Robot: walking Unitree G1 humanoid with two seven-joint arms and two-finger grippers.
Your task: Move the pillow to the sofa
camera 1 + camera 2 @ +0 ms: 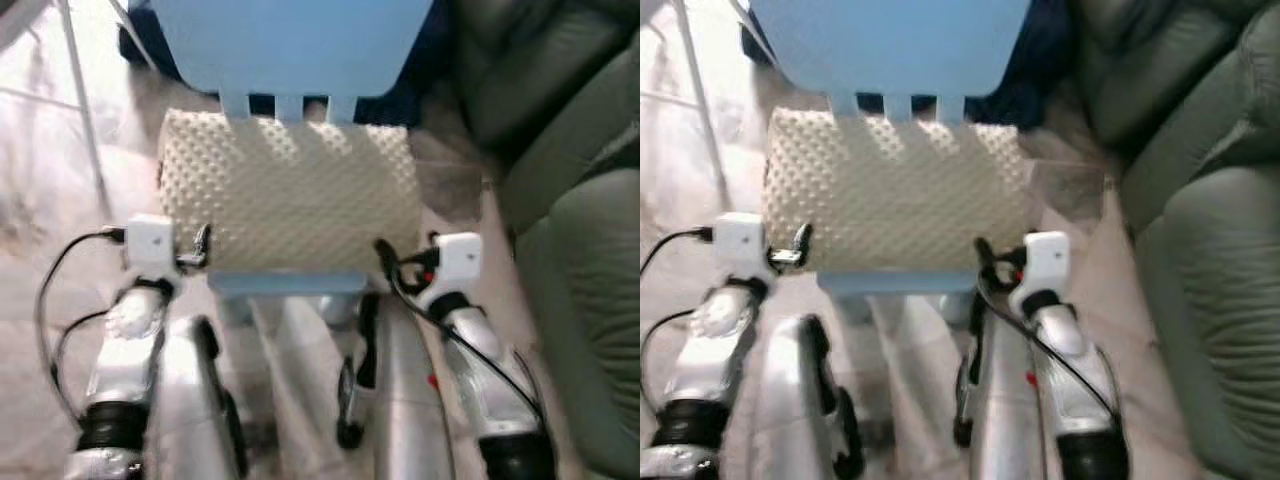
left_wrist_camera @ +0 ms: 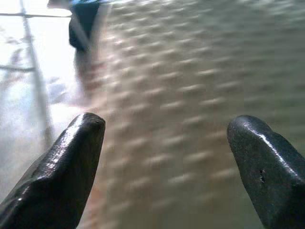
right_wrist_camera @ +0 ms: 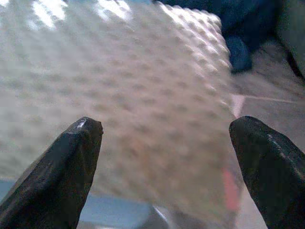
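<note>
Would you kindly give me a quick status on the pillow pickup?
Left claw and right claw open, at the pillow's near corners. Pillow on blue chair. Sofa to the right.

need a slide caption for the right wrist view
Right gripper, jaws open, faces the bumpy cream pillow on the blue chair.

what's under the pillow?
The pillow lies on a light blue chair; only the seat's front edge shows beneath it. The rest of the seat is covered.
</note>
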